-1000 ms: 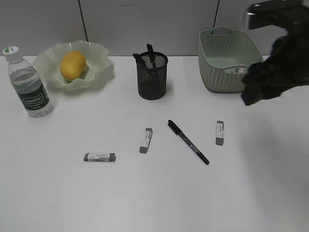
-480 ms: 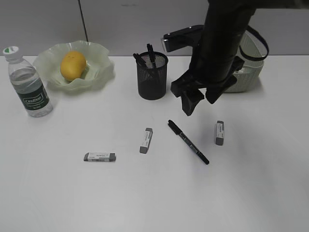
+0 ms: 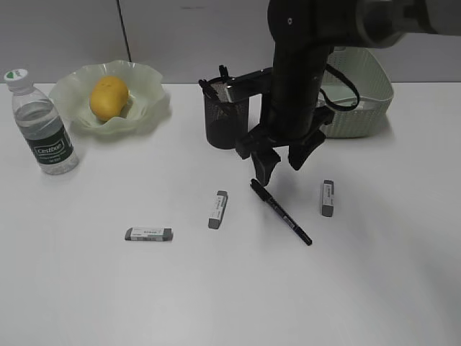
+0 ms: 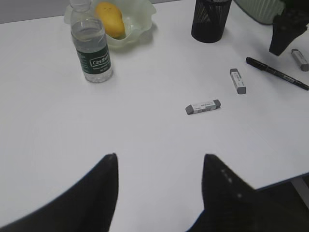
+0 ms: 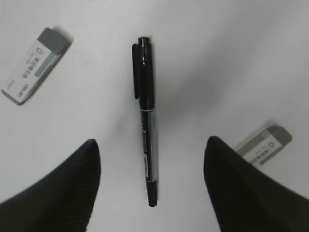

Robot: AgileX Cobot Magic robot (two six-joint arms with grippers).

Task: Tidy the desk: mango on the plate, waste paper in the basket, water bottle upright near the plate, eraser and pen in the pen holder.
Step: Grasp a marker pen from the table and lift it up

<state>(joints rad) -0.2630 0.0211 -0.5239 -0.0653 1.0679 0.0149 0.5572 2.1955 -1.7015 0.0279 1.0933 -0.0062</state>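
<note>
The black pen [image 3: 281,211] lies on the white desk [image 3: 86,288]. My right gripper [image 3: 282,164] hangs open just above the pen's cap end; in the right wrist view the pen [image 5: 146,116] lies between the open jaws [image 5: 152,142]. Three grey-and-white erasers [image 3: 148,233] [image 3: 217,209] [image 3: 328,198] lie loose. The mango [image 3: 109,96] sits in the green plate [image 3: 155,101]. The water bottle [image 3: 43,126] stands upright beside the plate. The black pen holder [image 3: 227,119] holds pens. The basket [image 3: 364,94] is behind the arm; I cannot see the waste paper. My left gripper [image 4: 159,159] is open and empty, high over the desk's near part.
The right arm partly hides the pen holder and basket in the exterior view. In the right wrist view one eraser [image 5: 34,72] lies to the upper left of the pen and another [image 5: 263,145] to the right. Grey wall panels back the desk.
My right arm swung from the basket at the far right leftward and down, and now hangs over the pen. Nothing on the desk has moved.
</note>
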